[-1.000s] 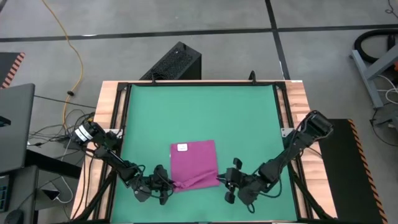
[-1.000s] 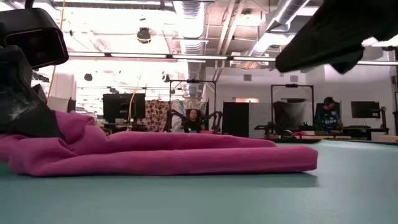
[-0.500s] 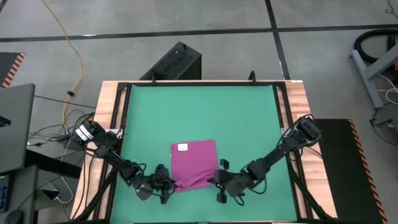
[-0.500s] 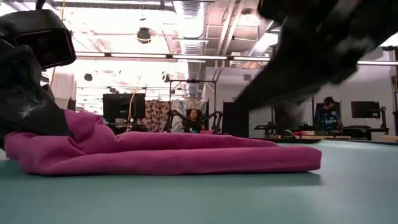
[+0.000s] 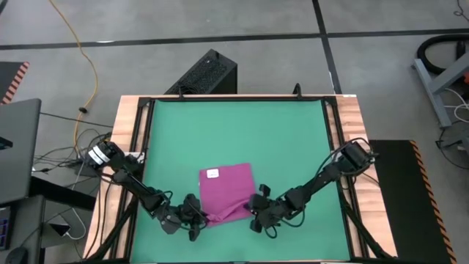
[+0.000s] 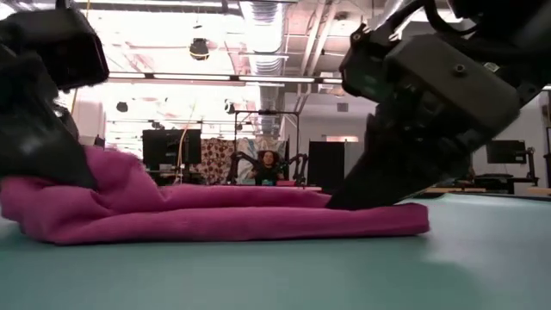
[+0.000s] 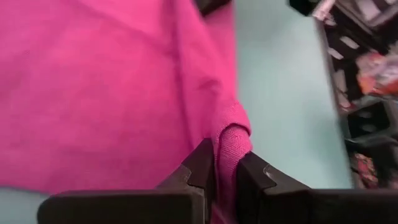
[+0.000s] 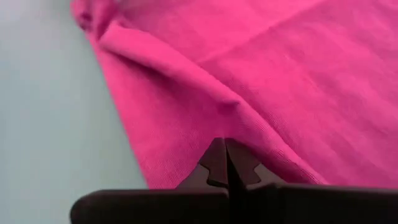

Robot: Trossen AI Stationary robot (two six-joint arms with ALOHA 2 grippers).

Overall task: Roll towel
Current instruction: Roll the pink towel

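Both tools pinched the towel (image 5: pixel 227 192) near the bench's front edge, left tool (image 7: pixel 225 169) and right tool (image 8: pixel 226 163) clamped on its near corners, ready to start rolling.

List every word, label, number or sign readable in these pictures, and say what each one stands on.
No text can be read in any view.
The towel carries a small white tag in the high view; any print on it is too small to read.
The monitors in the room behind the table in the low view show nothing legible.
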